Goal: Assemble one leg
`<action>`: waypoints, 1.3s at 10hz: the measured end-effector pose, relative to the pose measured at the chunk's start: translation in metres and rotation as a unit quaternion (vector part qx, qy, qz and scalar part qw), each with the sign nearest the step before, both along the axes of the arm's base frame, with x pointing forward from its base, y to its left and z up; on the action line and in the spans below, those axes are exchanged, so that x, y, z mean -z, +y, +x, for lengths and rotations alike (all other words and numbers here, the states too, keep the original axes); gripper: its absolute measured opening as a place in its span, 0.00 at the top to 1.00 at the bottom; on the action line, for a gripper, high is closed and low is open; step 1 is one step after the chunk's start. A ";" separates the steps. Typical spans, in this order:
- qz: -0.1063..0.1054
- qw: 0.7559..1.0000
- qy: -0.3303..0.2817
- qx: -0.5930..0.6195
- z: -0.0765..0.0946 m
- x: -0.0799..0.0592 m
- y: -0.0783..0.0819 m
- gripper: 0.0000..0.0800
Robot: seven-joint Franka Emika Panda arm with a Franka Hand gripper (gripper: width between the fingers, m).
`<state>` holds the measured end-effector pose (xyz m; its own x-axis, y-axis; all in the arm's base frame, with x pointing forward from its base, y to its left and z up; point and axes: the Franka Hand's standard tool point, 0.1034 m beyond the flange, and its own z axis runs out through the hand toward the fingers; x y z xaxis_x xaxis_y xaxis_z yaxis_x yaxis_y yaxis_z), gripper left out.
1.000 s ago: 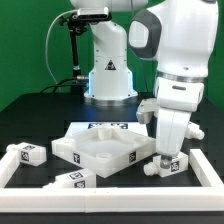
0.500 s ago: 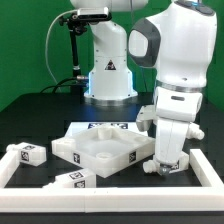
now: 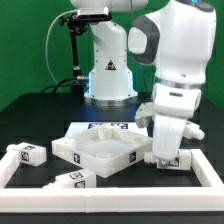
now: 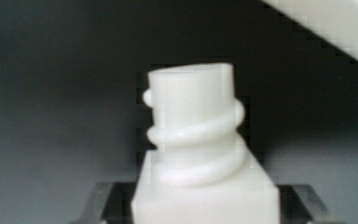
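Observation:
My gripper (image 3: 165, 156) is shut on a leg (image 3: 170, 162), a stubby white peg with a tag marker, held low over the table just off the right corner of the big white square panel (image 3: 100, 150). In the wrist view the leg (image 4: 197, 130) stands between my dark fingers (image 4: 108, 200), its threaded screw end pointing away from the gripper (image 4: 202, 202). Three more legs lie loose: one at the exterior view's left (image 3: 28, 153), one at the front and one at the right behind the arm.
A white rail (image 3: 205, 172) borders the work area at the front and the exterior view's right. The marker board (image 3: 104, 127) lies behind the panel. The robot base (image 3: 108, 70) stands at the back.
The arm has shifted slightly toward the exterior view's left and the gripper has closed on the leg.

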<state>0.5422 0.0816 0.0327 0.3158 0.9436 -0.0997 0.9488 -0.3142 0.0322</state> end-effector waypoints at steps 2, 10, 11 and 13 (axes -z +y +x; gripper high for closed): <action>0.000 0.996 -0.013 0.089 -0.016 -0.021 0.000 0.64; 0.002 0.970 -0.016 0.244 -0.025 -0.036 0.003 0.64; 0.002 0.957 -0.019 0.290 -0.050 -0.040 0.007 0.64; 0.004 0.925 0.021 0.380 -0.074 -0.049 0.011 0.64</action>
